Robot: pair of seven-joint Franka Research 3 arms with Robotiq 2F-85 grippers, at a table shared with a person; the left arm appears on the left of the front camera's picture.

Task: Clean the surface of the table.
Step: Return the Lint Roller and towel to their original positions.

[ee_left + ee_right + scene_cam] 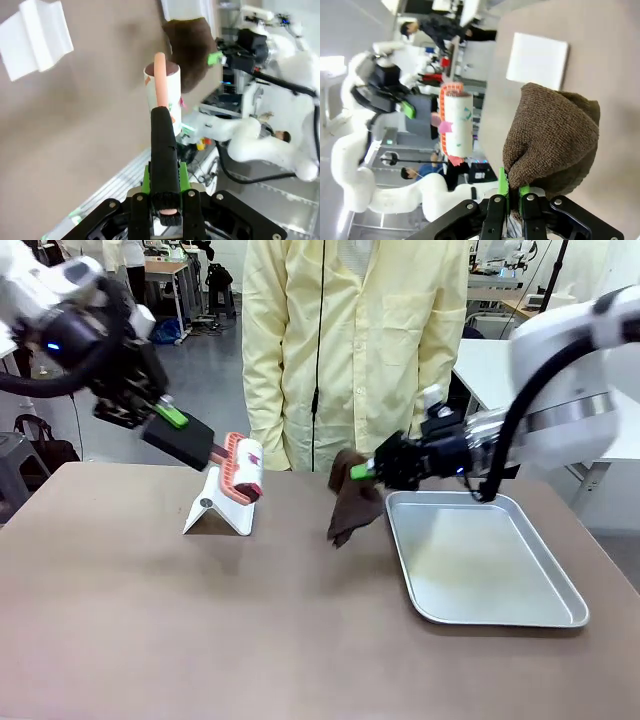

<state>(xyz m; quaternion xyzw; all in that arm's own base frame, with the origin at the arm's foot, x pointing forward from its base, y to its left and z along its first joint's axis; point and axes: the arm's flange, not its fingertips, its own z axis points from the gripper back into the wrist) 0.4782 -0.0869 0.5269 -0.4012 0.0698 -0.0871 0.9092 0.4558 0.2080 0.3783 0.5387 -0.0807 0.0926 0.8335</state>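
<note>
Right gripper (362, 471) (cloth-laden) above table (200, 620)

Front cam fixed, looks across table (200, 640) at the person. Wrist cams sit close along their fingers; all share the lint roller (243, 468).

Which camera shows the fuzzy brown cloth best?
The right wrist view: the brown cloth looms large, pinched in the right gripper. The front view shows it small, dangling over the table. The left wrist view shows it far off.
</note>
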